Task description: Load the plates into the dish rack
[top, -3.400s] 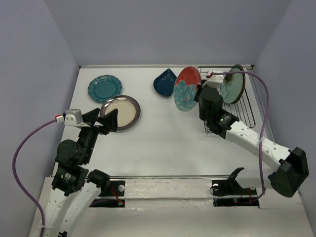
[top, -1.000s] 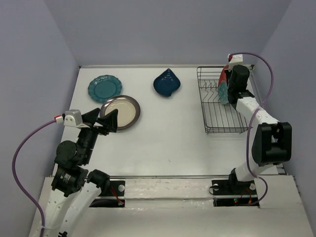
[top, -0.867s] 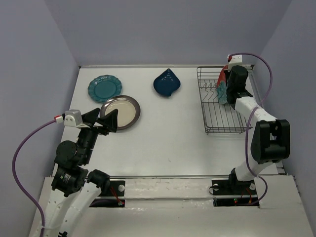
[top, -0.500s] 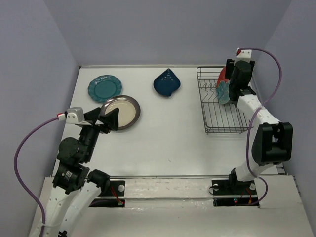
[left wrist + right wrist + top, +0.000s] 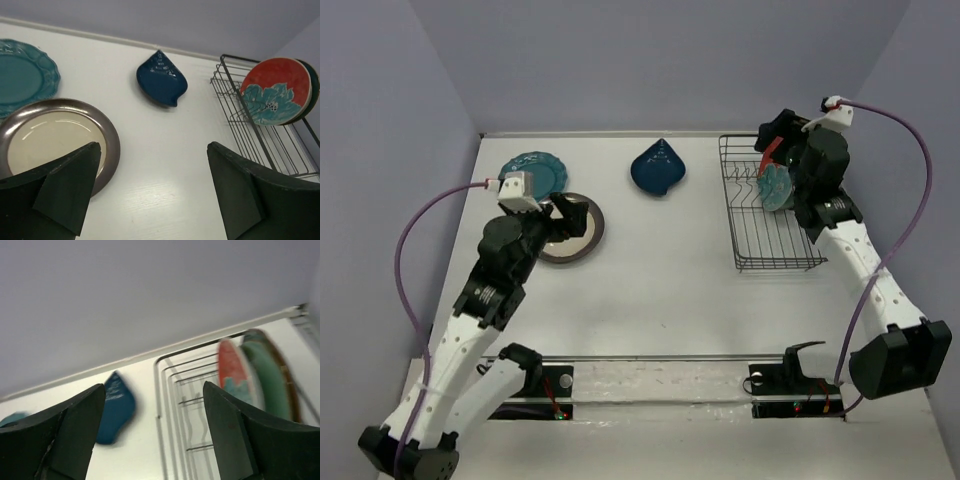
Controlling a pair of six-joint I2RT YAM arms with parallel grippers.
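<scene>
Your left claw (image 5: pixel 563 218) is spread wide, and nothing sits between its fingers (image 5: pixel 70 185). It hangs over the right side of the cream plate with the brown rim (image 5: pixel 50 142). From the wrist camera its left finger overlaps that rim, but you cannot tell from these views whether it touches. The cream plate lies flat on the white table (image 5: pixel 670 290). Just beyond it, at the far left, the scalloped teal plate (image 5: pixel 20 75) also lies flat, their edges close together. Further right, near the back edge and well apart from both, lies the navy teardrop plate (image 5: pixel 658 168), flat, with its point towards the back wall.

Your right claw (image 5: pixel 773 137) is also gaping wide and carries nothing. It is held up over the black wire rack (image 5: pixel 770 245), near the top edge of the plates standing there. The rack sits at the far right of the table. The red-and-teal floral plate (image 5: pixel 275 90) stands on edge among the prongs at the rack's far end. A darker green plate (image 5: pixel 267 380) stands right behind it on the right. The right wrist view is blurred, so you cannot tell whether a third plate stands behind that one. The near part of the rack holds only bare prongs.
</scene>
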